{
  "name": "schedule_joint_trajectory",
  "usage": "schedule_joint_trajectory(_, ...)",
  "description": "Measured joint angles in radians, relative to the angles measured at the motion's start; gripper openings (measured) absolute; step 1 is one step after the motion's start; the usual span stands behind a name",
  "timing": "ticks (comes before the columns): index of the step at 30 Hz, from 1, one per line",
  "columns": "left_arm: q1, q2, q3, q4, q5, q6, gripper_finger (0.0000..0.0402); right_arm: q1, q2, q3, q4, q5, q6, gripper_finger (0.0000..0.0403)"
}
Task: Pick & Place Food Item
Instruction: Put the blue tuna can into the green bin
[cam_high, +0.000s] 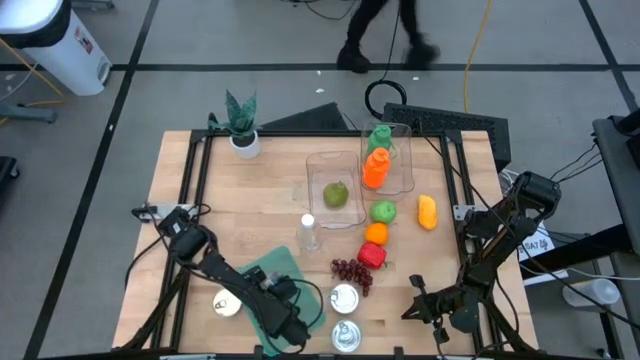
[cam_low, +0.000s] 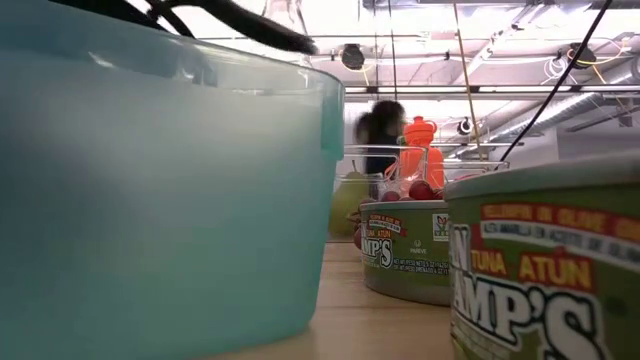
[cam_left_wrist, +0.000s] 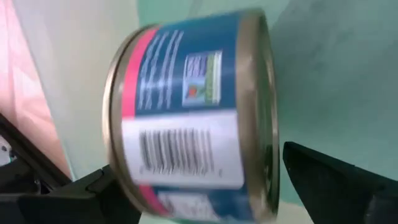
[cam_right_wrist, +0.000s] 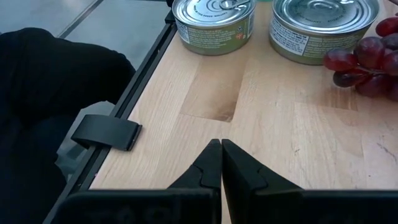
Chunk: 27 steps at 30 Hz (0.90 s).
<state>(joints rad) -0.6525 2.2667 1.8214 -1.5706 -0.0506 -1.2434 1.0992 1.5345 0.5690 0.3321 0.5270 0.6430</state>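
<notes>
Over the teal bin (cam_high: 268, 268) at near left, left gripper (cam_left_wrist: 205, 186) holds a blue-labelled can (cam_left_wrist: 193, 118) between its fingers, seemingly mid-drop. Placement looks nearly done. Right gripper (cam_right_wrist: 221, 163) waits near right, fingers together, empty.

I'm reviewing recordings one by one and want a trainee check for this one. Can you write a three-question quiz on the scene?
1. True or false: the left tool has a blue-labelled can between its fingers, over the teal bin.
2. Multiple choice: what lies inside the clear container at the table's middle? A) green pear B) grapes C) a tuna can
3. Fill in: the right tool is ____, over bare wood near the two green tuna cans.

Key: 1 true; 2 A; 3 shut
</notes>
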Motion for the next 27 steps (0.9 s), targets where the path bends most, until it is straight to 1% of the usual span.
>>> schedule_joint_trajectory(3,-0.003,-0.012,0.0,-0.001,-0.005,-0.034,0.0331,0.0,0.0,0.0,0.0,0.0,0.0,0.0)
schedule_joint_trajectory(5,-0.003,-0.017,0.0,0.001,-0.007,-0.051,0.0303,0.0,0.0,0.0,0.0,0.0,0.0,0.0)
schedule_joint_trajectory(11,-0.002,-0.017,0.0,0.001,-0.032,-0.057,0.0188,0.0,0.0,0.0,0.0,0.0,0.002,0.0)
schedule_joint_trajectory(19,-0.002,-0.017,0.0,0.001,-0.081,-0.079,0.0187,0.0,0.0,0.0,0.0,0.0,0.003,0.0)
schedule_joint_trajectory(24,0.008,-0.017,0.0,0.001,-0.067,-0.077,0.0187,0.0,0.0,0.0,0.0,0.0,0.003,0.0)
schedule_joint_trajectory(27,0.019,-0.017,0.0,0.0,-0.044,-0.047,0.0187,0.0,0.0,0.0,0.0,0.0,0.002,0.0)
